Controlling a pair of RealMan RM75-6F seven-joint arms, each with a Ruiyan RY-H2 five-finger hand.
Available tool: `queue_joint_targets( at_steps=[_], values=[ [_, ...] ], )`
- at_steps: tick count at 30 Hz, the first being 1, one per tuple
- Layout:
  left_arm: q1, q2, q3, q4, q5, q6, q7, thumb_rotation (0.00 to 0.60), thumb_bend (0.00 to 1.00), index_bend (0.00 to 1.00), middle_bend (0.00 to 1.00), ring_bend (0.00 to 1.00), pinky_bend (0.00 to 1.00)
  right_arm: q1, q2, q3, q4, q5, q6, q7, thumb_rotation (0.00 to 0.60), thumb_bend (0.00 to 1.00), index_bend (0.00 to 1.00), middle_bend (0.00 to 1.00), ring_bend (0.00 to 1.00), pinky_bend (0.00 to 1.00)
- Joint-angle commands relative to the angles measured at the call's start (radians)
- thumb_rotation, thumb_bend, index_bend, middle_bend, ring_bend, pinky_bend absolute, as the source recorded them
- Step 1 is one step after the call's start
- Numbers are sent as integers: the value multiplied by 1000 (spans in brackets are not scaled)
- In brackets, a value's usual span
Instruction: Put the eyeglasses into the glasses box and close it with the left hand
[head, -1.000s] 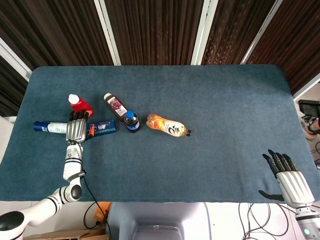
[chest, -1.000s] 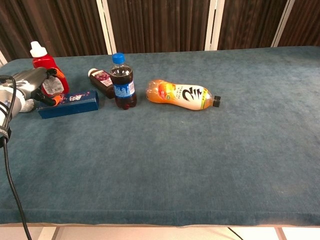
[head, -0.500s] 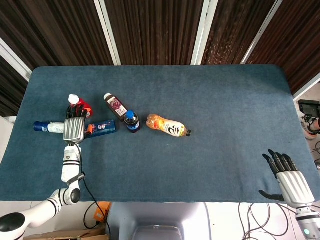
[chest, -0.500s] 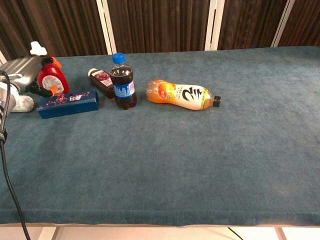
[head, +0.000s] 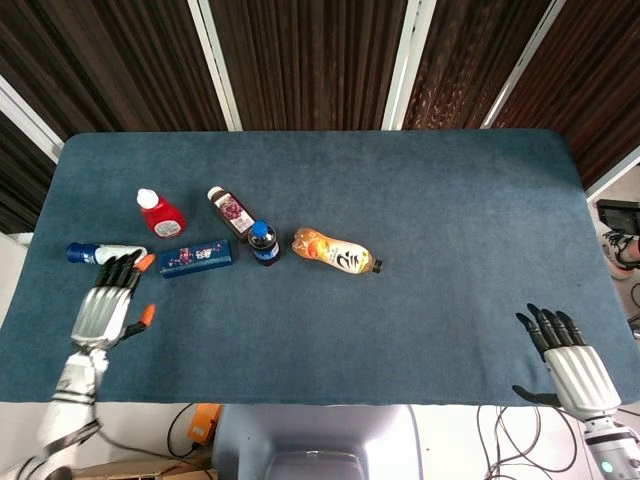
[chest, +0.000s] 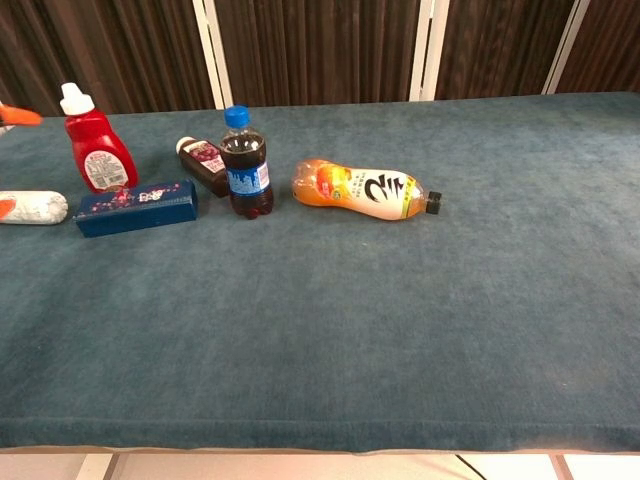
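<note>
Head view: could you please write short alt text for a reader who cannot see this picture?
Seen from above, a blue table holds a red bottle, a dark blue box, a cola bottle and a lying orange bottle on its left half. The left hand and right hand hover open near the front edge, holding nothing.

We see a table (head: 420, 190) covered in dark blue-teal felt, dark brown slatted wall panels (head: 300, 60) split by white vertical strips (head: 410, 55) behind it, pale floor at the edges, and even, flat lighting.
</note>
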Motion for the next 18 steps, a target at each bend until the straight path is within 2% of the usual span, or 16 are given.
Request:
queue_joint_targets(
  at_steps=[1,4,10,18],
  values=[
    [196,119,165,-19,173,160,-162,600,389,44,0,0,9,2,-9,-5,-2,-7,-6,-16,600,35,0,0,0,0],
    [220,130,185,22,206,169,-177,600,388,26,0,0,3,2,-22,-9,-4,-10,-10,-46,600,35,0,0,0,0],
    [240,149,161,41,222,195,-248,600,389,8,0,0,1,0,-34,-16,-7,-15,-13,-80,600,34,0,0,0,0],
    [251,153,144,48,240,187,-257,600,388,8,0,0,1,7,-38,-17,-4,-12,-27,-85,600,35,0,0,0,0]
  ],
)
